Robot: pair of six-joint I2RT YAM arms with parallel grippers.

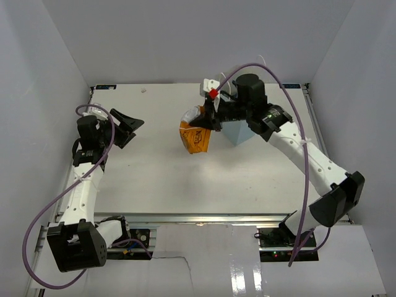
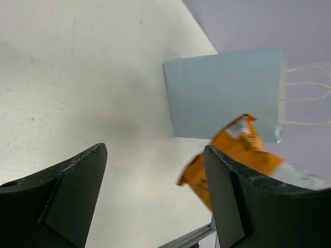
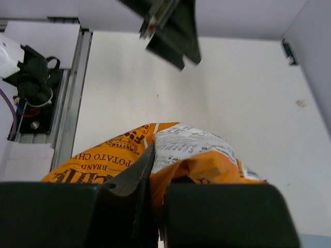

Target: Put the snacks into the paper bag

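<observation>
Toward the far middle of the table (image 1: pixel 154 179), the right pincer (image 1: pixel 203 125) is clamped on the upper part of an orange potato chip bag (image 1: pixel 195 140). In the right wrist view its fingers (image 3: pixel 129 191) are pressed close together. Crumpled orange and white foil is squeezed between them, and the words POTATO CHIP show on the wrapper.

The chip bag hangs tilted from that grip, just to the left of the light blue paper bag (image 1: pixel 238 132). The two are very near or touching; the overhead view does not settle which. The chip bag's lower edge is clear of the table.

The paper bag stands upright on the table. The right arm crosses over it and hides most of its opening from above. In the left wrist view its flat blue side is plain to see, with thin white loop handles (image 2: pixel 310 103) at its top. There the orange chip bag overlaps one upper corner of the paper bag, on the side nearer the camera.

Over at the left side of the table, the left pincer (image 1: pixel 131 129) is well apart from both bags. Its jaws are spread wide with nothing between them. Its two dark fingers (image 2: pixel 67 196) frame mostly bare table in its own wrist view, with the bags off to the right.
</observation>
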